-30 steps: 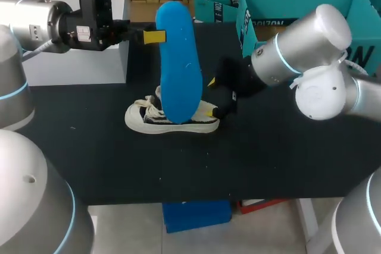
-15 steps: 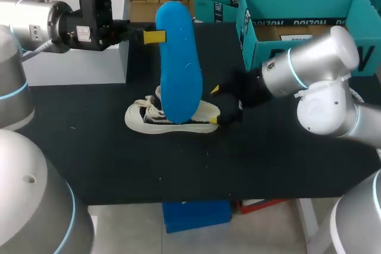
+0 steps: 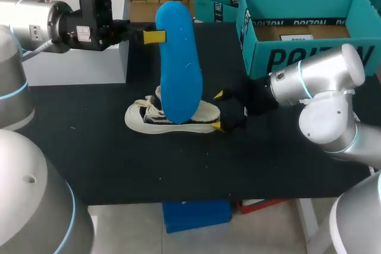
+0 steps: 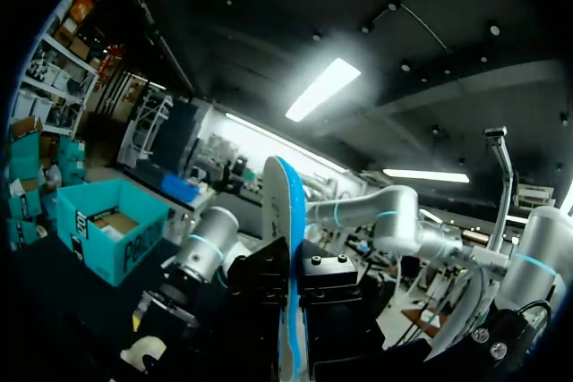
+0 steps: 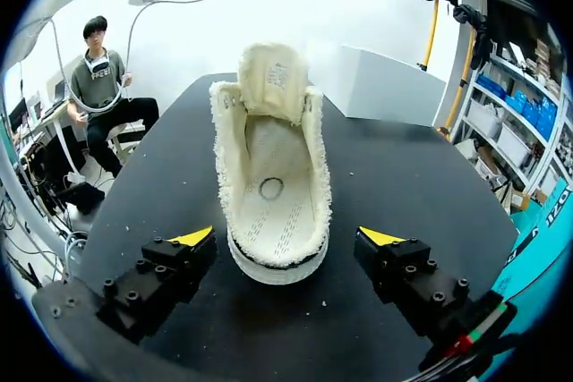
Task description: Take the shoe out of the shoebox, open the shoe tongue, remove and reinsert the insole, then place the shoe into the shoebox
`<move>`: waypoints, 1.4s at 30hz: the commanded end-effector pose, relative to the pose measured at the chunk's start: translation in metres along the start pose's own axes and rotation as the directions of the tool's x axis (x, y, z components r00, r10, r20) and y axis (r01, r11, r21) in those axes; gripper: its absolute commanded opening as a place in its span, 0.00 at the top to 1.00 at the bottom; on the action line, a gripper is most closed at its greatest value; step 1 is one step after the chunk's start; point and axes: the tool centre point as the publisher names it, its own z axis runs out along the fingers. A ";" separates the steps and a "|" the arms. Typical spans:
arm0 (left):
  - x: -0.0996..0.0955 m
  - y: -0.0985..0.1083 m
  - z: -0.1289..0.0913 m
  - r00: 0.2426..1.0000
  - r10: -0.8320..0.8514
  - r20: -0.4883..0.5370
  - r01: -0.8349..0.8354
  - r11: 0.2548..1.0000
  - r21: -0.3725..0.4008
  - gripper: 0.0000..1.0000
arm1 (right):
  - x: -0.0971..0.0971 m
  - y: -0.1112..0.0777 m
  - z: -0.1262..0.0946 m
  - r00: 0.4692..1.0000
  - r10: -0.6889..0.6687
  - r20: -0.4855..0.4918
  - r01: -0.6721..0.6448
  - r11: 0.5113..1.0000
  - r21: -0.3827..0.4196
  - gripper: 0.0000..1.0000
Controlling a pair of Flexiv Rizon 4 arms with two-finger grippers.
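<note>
**Settling the right gripper behind the heel**

Leaving the shoe (image 3: 172,120) flat on its sole at the middle of the black table (image 3: 119,165), outside the teal cardboard shoebox (image 3: 286,57), just as a second ago. Showing a fleecy cream lining, a raised tongue and a white rubber rim. Keeping the smooth blue insole (image 3: 178,63) upright over the shoe, pinched near its rounded top by the left gripper (image 3: 153,35). Drawing the right arm's elbow back and lower, spreading the right gripper (image 5: 286,237) wide, fingers flanking the heel without touching.
</note>
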 end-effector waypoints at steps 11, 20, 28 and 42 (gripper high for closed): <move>0.000 0.001 0.001 1.000 0.001 0.003 -0.001 1.000 0.002 1.00 | -0.001 -0.008 0.008 1.000 0.014 -0.007 -0.014 0.999 -0.043 0.00; 0.000 0.001 0.001 1.000 0.001 0.003 -0.001 1.000 0.002 1.00 | -0.002 -0.008 0.009 1.000 0.012 -0.014 -0.012 0.999 -0.044 0.00; 0.000 0.001 0.001 1.000 0.001 0.003 -0.001 1.000 0.002 1.00 | -0.007 0.013 -0.001 0.998 -0.059 -0.022 0.061 0.996 0.063 0.00; 0.000 0.001 0.001 1.000 0.001 0.003 -0.001 1.000 0.002 1.00 | -0.024 0.049 -0.006 0.993 -0.014 -0.119 0.071 0.866 0.496 0.00</move>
